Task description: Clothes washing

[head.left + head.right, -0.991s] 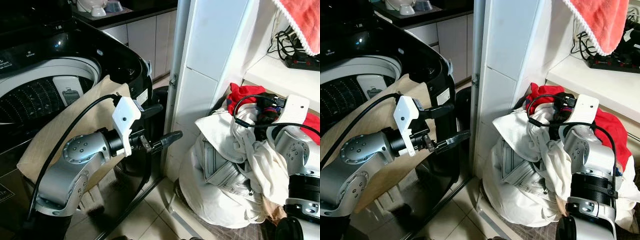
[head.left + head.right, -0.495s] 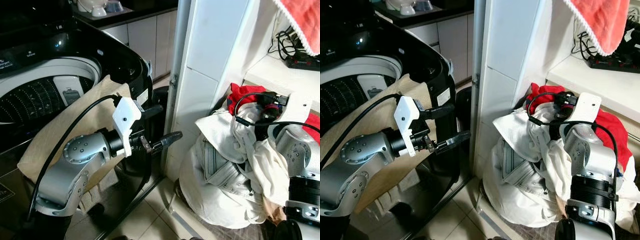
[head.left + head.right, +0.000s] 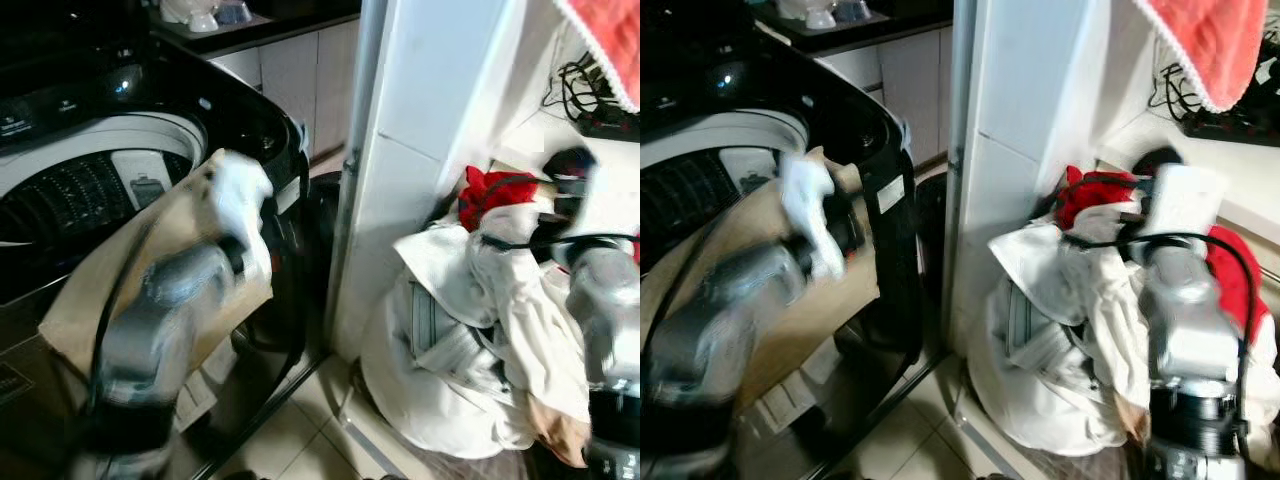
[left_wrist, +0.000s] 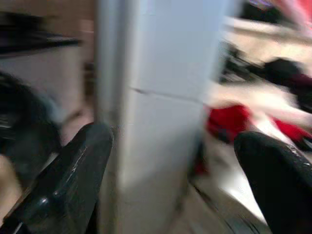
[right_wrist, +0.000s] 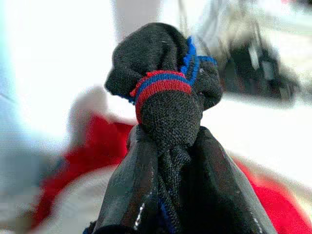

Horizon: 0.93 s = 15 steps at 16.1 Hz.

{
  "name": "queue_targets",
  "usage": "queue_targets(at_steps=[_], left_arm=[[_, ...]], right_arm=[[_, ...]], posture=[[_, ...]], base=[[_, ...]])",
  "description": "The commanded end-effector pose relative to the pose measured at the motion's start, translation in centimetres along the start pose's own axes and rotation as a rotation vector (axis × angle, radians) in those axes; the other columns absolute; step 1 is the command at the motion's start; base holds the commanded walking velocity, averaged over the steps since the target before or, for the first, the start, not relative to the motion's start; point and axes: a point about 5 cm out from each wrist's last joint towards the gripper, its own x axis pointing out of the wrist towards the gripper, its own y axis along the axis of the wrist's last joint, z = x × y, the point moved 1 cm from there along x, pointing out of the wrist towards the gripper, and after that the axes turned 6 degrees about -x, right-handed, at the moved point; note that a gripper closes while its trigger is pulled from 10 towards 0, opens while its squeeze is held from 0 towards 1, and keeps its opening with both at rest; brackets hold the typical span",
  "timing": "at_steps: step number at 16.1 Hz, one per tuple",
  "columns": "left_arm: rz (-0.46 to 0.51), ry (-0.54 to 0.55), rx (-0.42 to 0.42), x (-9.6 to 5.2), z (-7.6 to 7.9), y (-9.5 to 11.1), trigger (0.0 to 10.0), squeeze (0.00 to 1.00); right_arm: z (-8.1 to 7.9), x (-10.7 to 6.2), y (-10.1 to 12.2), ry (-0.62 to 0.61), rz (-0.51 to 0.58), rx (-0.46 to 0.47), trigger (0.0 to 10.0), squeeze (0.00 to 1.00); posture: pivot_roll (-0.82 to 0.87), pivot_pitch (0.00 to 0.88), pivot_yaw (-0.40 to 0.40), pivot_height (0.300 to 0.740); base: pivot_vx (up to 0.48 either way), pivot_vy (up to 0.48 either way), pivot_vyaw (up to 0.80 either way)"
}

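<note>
Left eye view: the blurred left arm (image 3: 170, 300) hangs before the open washing machine (image 3: 90, 170), where a beige board stands in front of the rim. A pile of white clothes (image 3: 470, 350) lies right of the white pillar (image 3: 420, 150).

Left wrist view: the left pincer (image 4: 178, 180) stands wide open and empty, facing the pillar.

Right wrist view: the right pincer (image 5: 173, 165) is clamped on a black sock (image 5: 163, 97) with red and blue stripes, bunched above the fingertips, its long axis running along the fingers.

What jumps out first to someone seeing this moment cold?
The right hand, raised over the laundry pile beside the white wall, is pinching a dark sock with red and blue stripes. The left arm is a blur in front of the open washer, where a beige board stands in front of the rim.
</note>
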Motion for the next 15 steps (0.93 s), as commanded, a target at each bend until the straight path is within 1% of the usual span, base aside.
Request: queue_targets(at_steps=[1,2,3,4,5,6,7,8,10,11,12,15], left_arm=[[0.017,0.159,-0.06,0.2,-1.8,0.2,10.0,0.0],[0.048,0.198,-0.207,0.5,-2.4,0.8,10.0,0.0],[0.08,0.16,-0.283,0.9,-2.1,1.7,10.0,0.0],[0.108,0.114,-0.293,1.3,-1.4,2.5,10.0,0.0],[0.131,0.072,-0.324,1.8,-0.7,3.2,10.0,0.0],[0.161,0.018,-0.383,2.1,0.1,3.8,10.0,0.75],[0.179,-0.019,-0.418,2.2,0.6,4.1,10.0,1.0],[0.194,-0.087,-0.46,2.4,1.4,4.6,10.0,1.0],[0.164,-0.152,-0.517,2.3,2.3,4.4,10.0,1.0],[0.162,-0.17,-0.538,2.2,2.5,4.4,10.0,1.0],[0.16,-0.218,-0.592,2.0,3.1,4.3,10.0,1.0],[0.156,-0.254,-0.642,1.9,3.5,4.2,10.0,1.0]], right_arm=[[-0.4,-0.4,1.5,0.033,0.118,-0.069,0.0,0.0],[-1.6,-0.9,2.4,0.109,0.213,-0.128,0.0,0.0],[-3.0,-1.4,3.5,0.193,0.307,-0.181,0.0,0.0],[-4.4,-2.0,4.6,0.274,0.394,-0.245,0.0,0.0],[-5.8,-2.7,5.4,0.349,0.477,-0.295,0.0,0.0],[-6.6,-3.2,5.8,0.406,0.531,-0.295,0.0,0.0],[-7.0,-3.5,6.1,0.437,0.555,-0.282,0.0,0.0],[-7.9,-4.0,6.6,0.5,0.602,-0.263,0.0,0.0],[-9.3,-4.8,6.9,0.59,0.651,-0.241,0.0,0.0],[-9.5,-4.9,7.0,0.603,0.662,-0.241,0.0,0.0],[-10.0,-5.2,7.0,0.634,0.678,-0.231,0.0,0.0],[-10.7,-5.6,7.1,0.673,0.693,-0.221,0.0,0.0]], posture=[[-0.07,0.0,-0.019,0.74],[-0.07,0.0,-0.02,0.74],[-0.07,0.0,-0.021,0.74],[-0.07,0.0,-0.022,0.74],[-0.07,0.0,-0.022,0.74],[-0.07,0.0,-0.024,0.74],[-0.07,0.0,-0.024,0.74],[-0.06,0.0,-0.027,0.74],[-0.06,0.0,-0.026,0.74],[-0.06,0.0,-0.026,0.74],[-0.06,0.0,-0.026,0.74],[-0.06,0.0,-0.028,0.74]], base=[[0.0,0.0,0.0],[0.0,0.0,0.0],[0.0,0.0,0.0],[0.0,0.0,0.0],[0.0,0.0,0.0],[0.0,0.0,0.0],[0.0,0.0,0.0],[0.0,0.0,0.0],[0.0,0.0,0.0],[0.0,0.0,0.0],[0.0,0.0,0.0],[0.0,0.0,0.0]])
